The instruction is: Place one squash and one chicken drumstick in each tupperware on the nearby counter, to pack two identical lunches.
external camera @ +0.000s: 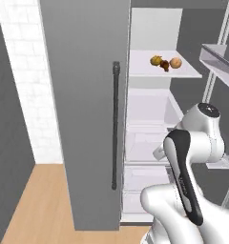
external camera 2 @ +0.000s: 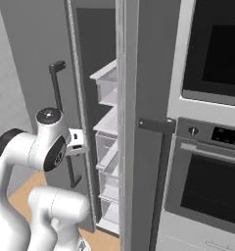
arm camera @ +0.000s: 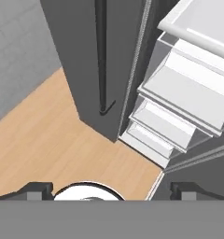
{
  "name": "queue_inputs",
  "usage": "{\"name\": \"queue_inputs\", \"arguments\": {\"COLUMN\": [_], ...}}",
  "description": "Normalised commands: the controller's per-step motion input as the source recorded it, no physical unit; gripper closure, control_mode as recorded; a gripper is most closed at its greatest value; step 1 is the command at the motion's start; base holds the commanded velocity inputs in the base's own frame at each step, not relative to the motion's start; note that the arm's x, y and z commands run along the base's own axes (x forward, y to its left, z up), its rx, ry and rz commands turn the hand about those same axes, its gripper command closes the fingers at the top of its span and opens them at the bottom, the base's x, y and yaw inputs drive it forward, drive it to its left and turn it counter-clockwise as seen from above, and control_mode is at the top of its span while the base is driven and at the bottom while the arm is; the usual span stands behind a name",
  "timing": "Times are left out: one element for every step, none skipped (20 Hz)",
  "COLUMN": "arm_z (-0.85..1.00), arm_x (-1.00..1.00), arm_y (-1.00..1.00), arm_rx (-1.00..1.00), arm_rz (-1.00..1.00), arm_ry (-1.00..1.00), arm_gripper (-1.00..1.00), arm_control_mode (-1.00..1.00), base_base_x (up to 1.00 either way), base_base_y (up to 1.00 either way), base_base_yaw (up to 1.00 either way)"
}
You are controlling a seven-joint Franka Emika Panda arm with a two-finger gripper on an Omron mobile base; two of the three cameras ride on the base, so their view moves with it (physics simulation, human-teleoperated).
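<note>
On a white shelf [external camera: 183, 72] high inside the open fridge lie a yellow lumpy squash [external camera: 156, 60] and a tan squash [external camera: 176, 62]. A dark brown chicken drumstick [external camera: 164, 66] rests between them. My gripper [arm camera: 111, 191] is far below that shelf, in front of the fridge's lower drawers, pointing down at the floor. Its two dark fingertips [arm camera: 37, 189] stand wide apart, open and with nothing between them. The white hand [external camera 2: 78, 142] pokes out beside the arm's elbow. The tupperware and the counter are out of view.
The grey left fridge door [external camera: 83, 109] with its long dark handle [external camera: 115, 124] stands close on my left. The right door's bins [external camera: 221, 59] hang at the upper right. White drawers [arm camera: 179, 107] fill the fridge's lower part. A built-in oven stack [external camera 2: 210, 127] adjoins the fridge. The floor is wooden [external camera: 40, 200].
</note>
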Motion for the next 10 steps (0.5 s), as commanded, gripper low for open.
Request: {"name": "queue_inputs", "arguments": {"arm_z": [0.00, 0.00, 0.00, 0.00, 0.00, 0.00, 0.00, 0.00, 0.00, 0.00], "arm_x": [0.00, 0.00, 0.00, 0.00, 0.00, 0.00, 0.00, 0.00, 0.00, 0.00], "arm_y": [0.00, 0.00, 0.00, 0.00, 0.00, 0.00, 0.00, 0.00, 0.00, 0.00], "arm_rx": [0.00, 0.00, 0.00, 0.00, 0.00, 0.00, 0.00, 0.00, 0.00, 0.00], "arm_rz": [0.00, 0.00, 0.00, 0.00, 0.00, 0.00, 0.00, 0.00, 0.00, 0.00], "arm_ry": [0.00, 0.00, 0.00, 0.00, 0.00, 0.00, 0.00, 0.00, 0.00, 0.00], "arm_gripper": [-1.00, -1.00, -1.00, -1.00, -1.00, -1.00, -1.00, -1.00, -1.00, -1.00], "arm_control_mode": [1.00, 1.00, 1.00, 1.00, 1.00, 1.00, 1.00, 1.00, 1.00, 1.00], "base_base_x": [0.84, 0.76, 0.76, 0.78, 0.77, 0.75, 0.67, 0.56, 0.48, 0.39], "base_base_y": [0.59, 0.44, 0.39, 0.39, 0.36, 0.40, 0.33, 0.09, 0.00, 0.00], "base_base_yaw": [-0.44, -0.44, -0.43, -0.43, -0.43, -0.42, -0.41, -0.38, -0.36, -0.34]}}
